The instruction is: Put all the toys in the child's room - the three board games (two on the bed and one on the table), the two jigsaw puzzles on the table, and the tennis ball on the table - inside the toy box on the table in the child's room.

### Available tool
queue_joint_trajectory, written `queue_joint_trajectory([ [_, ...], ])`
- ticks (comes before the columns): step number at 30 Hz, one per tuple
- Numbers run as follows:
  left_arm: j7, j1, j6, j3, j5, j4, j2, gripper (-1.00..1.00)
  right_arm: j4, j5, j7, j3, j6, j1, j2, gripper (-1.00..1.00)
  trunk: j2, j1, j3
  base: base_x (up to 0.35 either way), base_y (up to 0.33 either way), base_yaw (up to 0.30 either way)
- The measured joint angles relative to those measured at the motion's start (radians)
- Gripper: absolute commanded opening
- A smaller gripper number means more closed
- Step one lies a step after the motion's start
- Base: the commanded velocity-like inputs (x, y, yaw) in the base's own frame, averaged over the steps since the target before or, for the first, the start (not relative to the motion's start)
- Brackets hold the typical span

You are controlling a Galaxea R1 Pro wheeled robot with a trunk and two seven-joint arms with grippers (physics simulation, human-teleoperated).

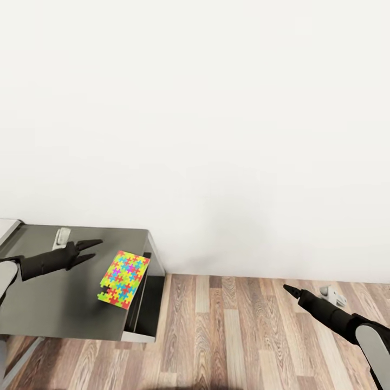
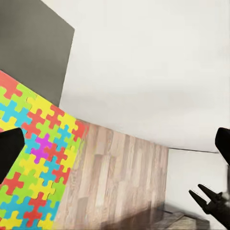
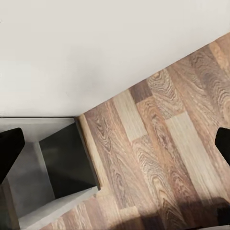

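A jigsaw puzzle (image 1: pixel 124 279), a flat panel of red, yellow, green, blue and pink interlocking pieces, lies at the end of the table's (image 1: pixel 59 303) dark grey section, one long edge hanging slightly past the tabletop above the open shelf below. Nothing holds it. The left gripper (image 1: pixel 89 251) hovers over the dark top just beside the puzzle, fingers wide open and empty; in the left wrist view the puzzle (image 2: pixel 36 163) spreads large beneath one dark fingertip (image 2: pixel 9 152). The right gripper (image 1: pixel 288 290) hangs well apart over the floor (image 1: pixel 227 336), with nothing in it, its fingers looking nearly together from the head view, though how far they are open cannot be told for sure.

Judged from here, this puzzle is not yet picked up, and it looks like the next item to be taken; what remains of the other toys cannot be judged. A small pale grey fitting (image 1: pixel 63 236) sits on the left gripper's wrist. Behind stands a bare white wall (image 1: pixel 216 119), and wood planks run along the floor beneath.
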Motion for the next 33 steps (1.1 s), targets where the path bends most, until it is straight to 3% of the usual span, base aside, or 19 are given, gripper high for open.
queue_joint_trajectory([
  [3,-0.102,0.037,0.001,-0.001,-0.001,-0.071,0.008,1.00,0.056,-0.003,0.032,0.029,-0.037,-0.003,0.021,1.00,0.000,0.000,0.005,0.000,0.000,-0.075],
  [11,-0.235,0.124,0.001,-0.001,-0.001,-0.254,0.011,1.00,0.195,0.000,0.321,0.114,-0.072,-0.063,0.036,1.00,0.000,0.000,0.017,0.000,0.000,-0.079],
  [15,-0.340,0.147,0.001,0.000,-0.003,-0.293,0.011,1.00,0.211,0.002,0.402,0.137,-0.073,-0.076,0.059,1.00,0.000,0.000,0.023,0.000,0.000,-0.080],
  [16,-0.358,0.149,0.001,0.000,-0.004,-0.295,0.011,1.00,0.212,0.002,0.409,0.140,-0.074,-0.077,0.067,1.00,0.000,0.000,0.025,0.000,0.000,-0.081],
  [18,-0.415,0.154,0.001,0.000,-0.005,-0.302,0.011,1.00,0.216,0.002,0.425,0.146,-0.074,-0.087,0.109,1.00,0.000,0.000,0.028,0.000,0.000,-0.084],
  [23,-0.467,0.159,0.000,-0.001,-0.006,-0.306,0.010,1.00,0.221,0.007,0.437,0.155,-0.074,-0.114,0.187,1.00,0.000,0.000,0.036,0.000,0.000,-0.091],
  [28,-0.476,0.161,0.000,-0.002,-0.006,-0.308,0.010,1.00,0.214,0.007,0.438,0.210,-0.071,-0.120,0.197,1.00,0.000,0.000,0.044,0.000,0.000,-0.090],
  [33,-0.491,0.173,0.000,-0.001,-0.007,-0.306,0.010,1.00,0.216,0.008,0.440,0.237,-0.070,-0.121,0.206,1.00,0.000,0.000,0.051,0.000,0.000,-0.087],
])
